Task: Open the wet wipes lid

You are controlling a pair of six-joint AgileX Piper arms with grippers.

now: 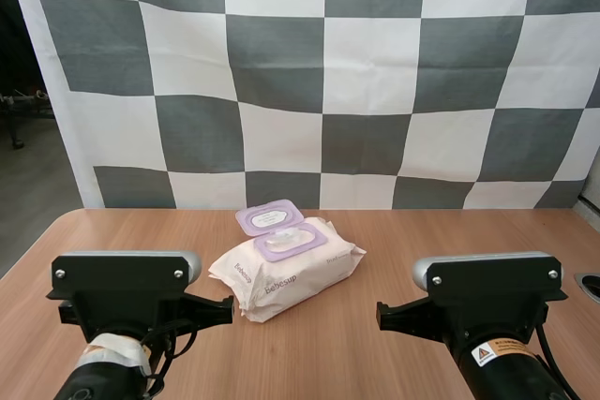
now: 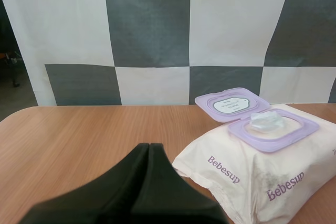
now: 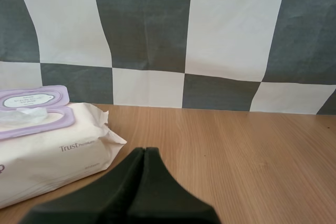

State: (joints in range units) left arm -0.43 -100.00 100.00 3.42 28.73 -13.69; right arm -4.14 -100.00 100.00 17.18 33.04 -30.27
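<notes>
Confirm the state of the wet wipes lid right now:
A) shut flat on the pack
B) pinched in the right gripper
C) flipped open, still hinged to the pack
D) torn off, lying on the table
C: the purple lid is folded back from its frame on top of the wet wipes pack, and a wipe shows in the uncovered opening.

The pack of wet wipes (image 1: 302, 280) is wrapped in soft, crinkled pale film with a faint sheen. Its lilac lid (image 1: 269, 216) is smooth plastic. The table (image 1: 328, 353) is matt wood grain. The left gripper (image 2: 149, 146) and right gripper (image 3: 144, 150) are matt black.
</notes>
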